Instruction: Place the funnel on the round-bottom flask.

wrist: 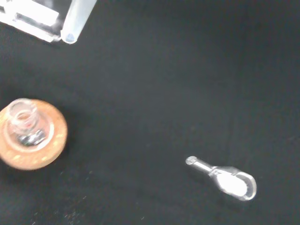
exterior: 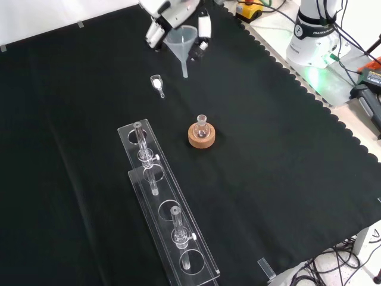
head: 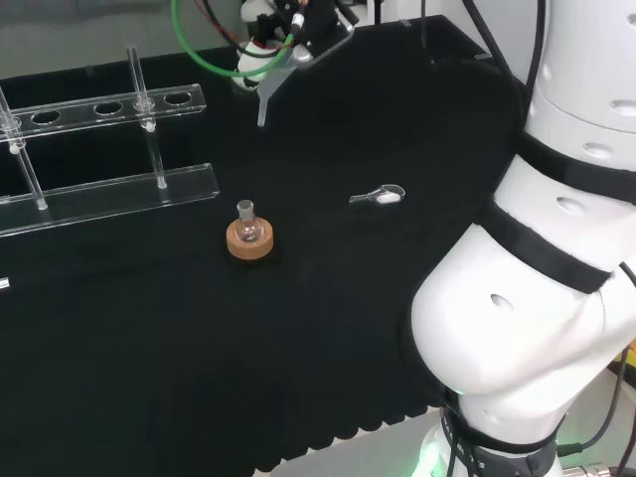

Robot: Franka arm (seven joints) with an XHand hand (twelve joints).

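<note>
Black cloth surface [exterior: 286, 149]: round-bottom flask [exterior: 202, 126] upright on cork ring [exterior: 201, 137]. Hand [exterior: 172, 15] above, well apart, fingers pinching funnel [exterior: 181, 44], spout down.

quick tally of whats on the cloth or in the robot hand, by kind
funnel, held in the robot hand: 1
round-bottom flask: 1
cork ring under the flask: 1
small clear scoop: 1
clear tube rack: 1
test tubes standing in the rack: 2
total: 7
</note>
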